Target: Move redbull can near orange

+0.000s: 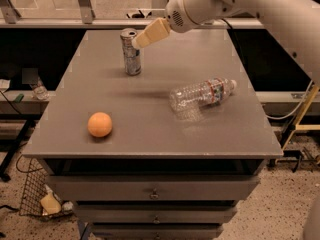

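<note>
Grey table (75, 89) carries 3 things. At the front left sits the orange (100, 124), well apart from the redbull can (132, 56), which stands upright toward the back. The gripper (142, 38) hovers at the can's top right; whether it is apart or together cannot be told. Farther right, 1 clear water bottle (202, 93) lies on its side. The step in hand looks like the approach to grasp. Next, the gripper must enclose the can and carry it forward-left to the orange.

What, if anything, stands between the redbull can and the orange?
Nothing visible: only table surface lies between the redbull can and the orange. The water bottle lies on its side, away from that line. The gripper hovers beside the can's top.
</note>
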Robot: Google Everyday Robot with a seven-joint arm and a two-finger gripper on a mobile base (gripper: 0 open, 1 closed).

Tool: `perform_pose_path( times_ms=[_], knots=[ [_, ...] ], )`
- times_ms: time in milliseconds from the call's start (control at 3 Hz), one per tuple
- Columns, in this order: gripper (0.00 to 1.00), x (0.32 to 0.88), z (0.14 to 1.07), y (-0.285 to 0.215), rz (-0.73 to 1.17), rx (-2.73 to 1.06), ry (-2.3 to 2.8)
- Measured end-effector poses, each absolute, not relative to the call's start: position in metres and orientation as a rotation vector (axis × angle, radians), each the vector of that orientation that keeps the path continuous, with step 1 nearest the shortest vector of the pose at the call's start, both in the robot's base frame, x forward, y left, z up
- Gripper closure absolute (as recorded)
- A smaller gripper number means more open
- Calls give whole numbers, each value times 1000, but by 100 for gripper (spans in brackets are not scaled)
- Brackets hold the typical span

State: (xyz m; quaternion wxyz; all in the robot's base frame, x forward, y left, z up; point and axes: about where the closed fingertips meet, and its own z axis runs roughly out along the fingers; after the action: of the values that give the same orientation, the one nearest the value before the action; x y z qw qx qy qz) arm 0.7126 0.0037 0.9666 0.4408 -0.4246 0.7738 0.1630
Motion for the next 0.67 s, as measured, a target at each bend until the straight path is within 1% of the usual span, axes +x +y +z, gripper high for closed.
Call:
perform_pose_path(
  times_ms=[333,667],
  knots=[
    [0,718,950,27,434,-1135,1955],
    [0,724,940,38,455,-1167,1979]
  ],
)
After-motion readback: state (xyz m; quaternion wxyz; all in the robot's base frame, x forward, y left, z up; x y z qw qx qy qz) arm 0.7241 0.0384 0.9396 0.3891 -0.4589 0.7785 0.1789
